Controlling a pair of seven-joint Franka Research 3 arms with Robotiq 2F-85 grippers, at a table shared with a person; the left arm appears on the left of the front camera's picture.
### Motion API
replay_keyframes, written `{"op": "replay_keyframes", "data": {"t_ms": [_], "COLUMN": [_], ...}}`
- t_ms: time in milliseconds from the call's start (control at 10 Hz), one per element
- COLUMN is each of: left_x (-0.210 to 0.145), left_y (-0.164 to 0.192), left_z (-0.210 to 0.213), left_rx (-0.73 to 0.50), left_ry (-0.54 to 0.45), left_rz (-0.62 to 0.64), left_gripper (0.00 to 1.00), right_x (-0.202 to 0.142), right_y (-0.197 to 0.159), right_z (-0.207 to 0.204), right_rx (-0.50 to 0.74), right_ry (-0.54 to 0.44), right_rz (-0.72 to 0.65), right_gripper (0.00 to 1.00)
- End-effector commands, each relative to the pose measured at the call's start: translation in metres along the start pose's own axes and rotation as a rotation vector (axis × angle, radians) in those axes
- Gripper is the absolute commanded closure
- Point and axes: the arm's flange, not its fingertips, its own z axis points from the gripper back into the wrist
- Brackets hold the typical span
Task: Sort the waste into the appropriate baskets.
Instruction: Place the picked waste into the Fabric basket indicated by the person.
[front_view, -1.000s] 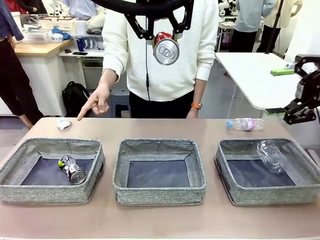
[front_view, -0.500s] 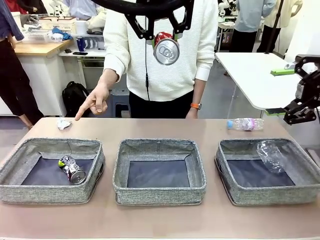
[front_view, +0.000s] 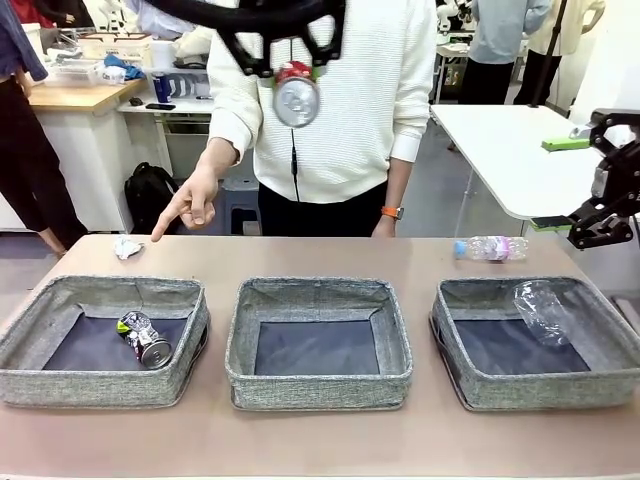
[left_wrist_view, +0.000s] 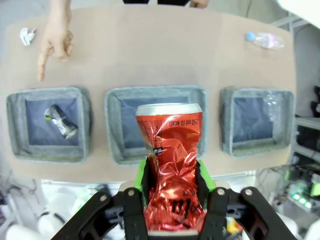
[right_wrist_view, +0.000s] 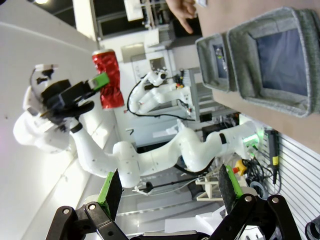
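Note:
My left gripper (front_view: 295, 78) hangs high above the table, shut on a crushed red can (front_view: 296, 98); the left wrist view shows the can (left_wrist_view: 171, 155) upright between the green pads, above the middle basket (left_wrist_view: 112, 125). A crushed dark can (front_view: 143, 338) lies in the left basket (front_view: 90, 385). The right basket (front_view: 550, 388) holds a squashed clear bottle (front_view: 543, 310). A white paper wad (front_view: 126, 246) and another clear bottle (front_view: 490, 247) lie on the table behind the baskets. My right gripper (front_view: 590, 232) is open at the right edge, its fingers (right_wrist_view: 111, 192) spread with nothing between them.
A person stands at the far side. One hand (front_view: 190, 208) points down toward the left basket. The middle basket (front_view: 318, 388) has nothing in it. A white side table (front_view: 510, 150) stands behind my right gripper.
My left gripper has carried the red can to the left. The right arm and the pointing hand have stayed put.

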Motion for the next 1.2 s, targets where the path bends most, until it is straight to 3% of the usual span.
{"op": "replay_keyframes", "data": {"t_ms": [0,200,300,600,800,1100], "left_x": [-0.022,-0.036,-0.049,-0.08,-0.097,-0.098], "left_y": [0.1,0.192,0.227,0.321,0.352,0.355], "left_z": [-0.021,-0.061,-0.073,-0.103,-0.13,-0.155], "left_rx": [-0.043,0.04,0.018,0.166,0.169,0.125], "left_ry": [-0.036,-0.083,-0.047,-0.032,0.025,0.023], "left_rz": [0.002,0.186,0.223,0.422,0.515,0.566], "left_gripper": [0.56,0.56,0.56,0.56,0.56,0.56], "right_x": [0.002,0.002,0.002,0.002,0.002,0.002], "right_y": [0.002,0.002,0.002,0.002,0.002,0.002], "right_z": [-0.002,-0.002,-0.002,-0.002,-0.002,-0.002], "right_rx": [0.026,0.026,0.026,0.026,0.026,0.026], "right_ry": [0.0,0.0,0.0,0.0,0.0,0.0], "right_rz": [0.025,0.025,0.025,0.025,0.025,0.025], "right_gripper": [0.0,0.0,0.0,0.0,0.0,0.0]}}
